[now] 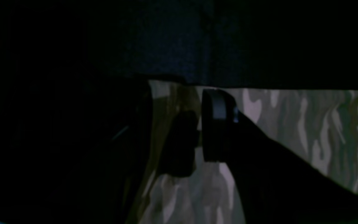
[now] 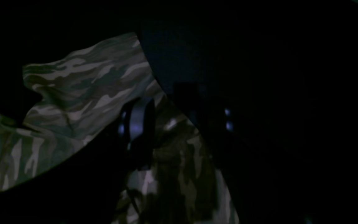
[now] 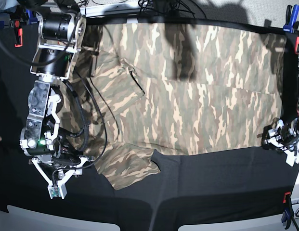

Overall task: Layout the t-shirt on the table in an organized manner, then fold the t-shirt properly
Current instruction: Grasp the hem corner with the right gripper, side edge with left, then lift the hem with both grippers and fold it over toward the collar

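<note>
Camo shirt (image 3: 197, 96) spread on black bench (image 3: 212, 187). L gripper (image 1: 199, 137) is down at a corner, R gripper (image 2: 166, 127) hovers near the sleeve; uneven pull could bunch it.

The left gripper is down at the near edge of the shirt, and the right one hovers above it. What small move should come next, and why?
Probably lower the right gripper and close both on the cloth first. The t-shirt lies spread on the table; the left gripper is part open at the hem corner, the right gripper hovers above the cloth near the sleeve. Lifting together should keep the fold even.
</note>
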You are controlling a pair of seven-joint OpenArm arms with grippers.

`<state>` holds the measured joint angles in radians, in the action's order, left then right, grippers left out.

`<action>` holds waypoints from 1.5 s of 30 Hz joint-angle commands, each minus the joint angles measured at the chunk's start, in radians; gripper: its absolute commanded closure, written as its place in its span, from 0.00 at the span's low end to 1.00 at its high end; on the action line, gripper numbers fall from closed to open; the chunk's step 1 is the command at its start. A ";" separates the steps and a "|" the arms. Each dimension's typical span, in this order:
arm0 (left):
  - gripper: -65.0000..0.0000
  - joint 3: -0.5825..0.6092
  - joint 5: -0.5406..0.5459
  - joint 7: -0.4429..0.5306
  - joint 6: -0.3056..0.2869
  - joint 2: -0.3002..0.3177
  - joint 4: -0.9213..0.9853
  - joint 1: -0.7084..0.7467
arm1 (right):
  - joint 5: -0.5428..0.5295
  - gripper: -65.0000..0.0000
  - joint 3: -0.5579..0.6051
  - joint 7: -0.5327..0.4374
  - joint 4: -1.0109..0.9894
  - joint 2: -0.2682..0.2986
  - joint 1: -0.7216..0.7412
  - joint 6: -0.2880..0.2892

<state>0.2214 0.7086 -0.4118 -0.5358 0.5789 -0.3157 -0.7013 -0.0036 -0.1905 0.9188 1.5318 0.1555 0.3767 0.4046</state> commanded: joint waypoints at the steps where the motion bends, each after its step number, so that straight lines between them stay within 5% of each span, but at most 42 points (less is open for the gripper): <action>1: 0.64 -0.005 0.014 0.024 -0.011 0.017 -0.011 -0.024 | -0.007 0.59 0.000 -0.020 0.016 0.008 0.030 0.008; 5: 0.70 -0.005 0.013 0.047 -0.011 0.018 -0.011 -0.009 | 0.001 0.59 0.000 -0.012 0.016 0.008 0.030 0.008; 10: 1.00 -0.005 0.013 0.106 -0.011 0.018 -0.011 -0.011 | 0.004 0.59 0.000 0.007 0.016 0.008 0.030 0.008; 19: 1.00 -0.005 0.014 0.206 -0.011 0.017 -0.011 -0.011 | -0.008 0.59 0.000 0.000 -0.001 0.007 0.030 0.008; 27: 1.00 -0.005 0.013 0.196 -0.011 0.018 -0.011 -0.011 | -0.006 0.59 0.000 -0.101 -0.093 0.008 0.036 0.008; 34: 1.00 -0.005 0.013 0.166 -0.011 0.017 -0.011 -0.011 | 0.040 0.59 0.000 -0.244 -0.397 0.009 0.125 0.002; 45: 1.00 -0.005 0.014 0.166 -0.011 0.018 -0.011 -0.011 | 0.079 0.59 0.001 -0.227 -0.903 0.074 0.396 0.019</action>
<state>0.2214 0.7094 -0.2687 -0.5358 0.5766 -0.3157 -0.6792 0.0792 -0.1894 0.7086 0.6117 0.2218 0.7326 0.4194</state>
